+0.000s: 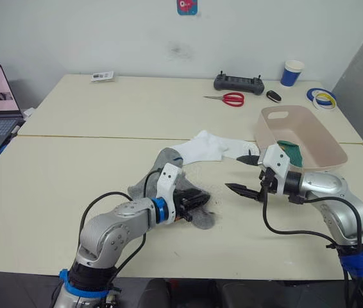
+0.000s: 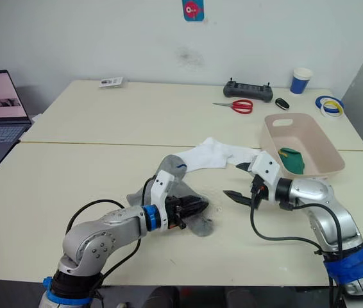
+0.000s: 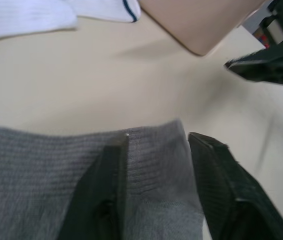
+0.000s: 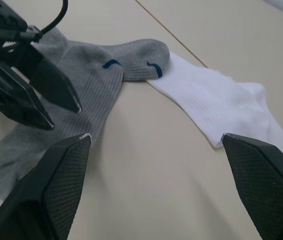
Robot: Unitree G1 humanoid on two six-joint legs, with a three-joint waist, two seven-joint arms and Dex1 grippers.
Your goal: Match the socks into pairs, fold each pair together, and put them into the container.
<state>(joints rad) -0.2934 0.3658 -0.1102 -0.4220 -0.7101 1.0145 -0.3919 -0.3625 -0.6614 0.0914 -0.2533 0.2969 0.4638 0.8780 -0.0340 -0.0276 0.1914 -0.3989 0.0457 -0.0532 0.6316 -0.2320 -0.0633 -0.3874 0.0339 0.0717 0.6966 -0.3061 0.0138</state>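
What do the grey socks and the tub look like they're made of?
Grey socks: soft ribbed knit fabric, matte, with fine ridges visible and limp folds on the table. Pink-beige tub: apparently moulded plastic, smooth with a slight sheen, thin rigid walls, rounded corners and a cut-out handle slot.

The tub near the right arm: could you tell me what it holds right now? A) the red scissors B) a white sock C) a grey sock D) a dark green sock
D: a dark green sock lies inside the pink tub, while the grey socks and the white socks are out on the table.
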